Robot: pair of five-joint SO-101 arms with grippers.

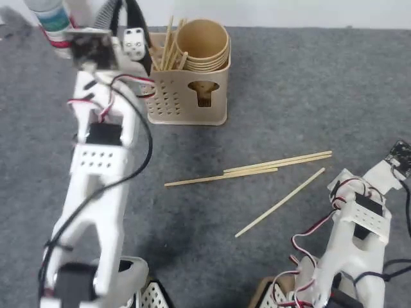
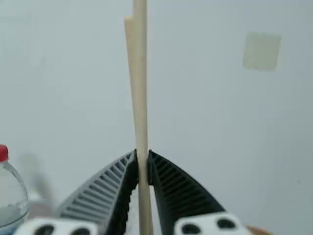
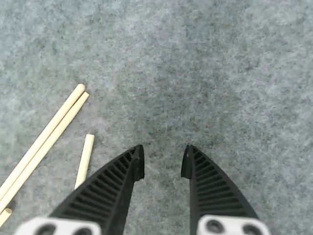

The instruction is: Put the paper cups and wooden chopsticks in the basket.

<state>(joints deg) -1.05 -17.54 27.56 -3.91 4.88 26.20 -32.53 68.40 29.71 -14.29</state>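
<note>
A beige perforated basket [image 1: 186,96] stands at the back of the grey mat and holds stacked paper cups [image 1: 203,42] and several upright wooden chopsticks [image 1: 168,42]. My left arm [image 1: 103,141] stretches up to the basket's left side. My left gripper [image 2: 142,164] is shut on an upright chopstick [image 2: 140,73], with a second stick [image 2: 128,44] close behind it. A pair of chopsticks [image 1: 277,163], a single one [image 1: 221,176] and another [image 1: 280,202] lie on the mat. My right gripper [image 3: 162,161] hangs open over bare mat, beside chopstick ends [image 3: 54,132].
A plastic bottle [image 1: 51,16] with a red cap [image 2: 3,152] stands at the back left, near the left arm. The right arm [image 1: 356,237] sits at the front right corner. A white wall runs behind the mat.
</note>
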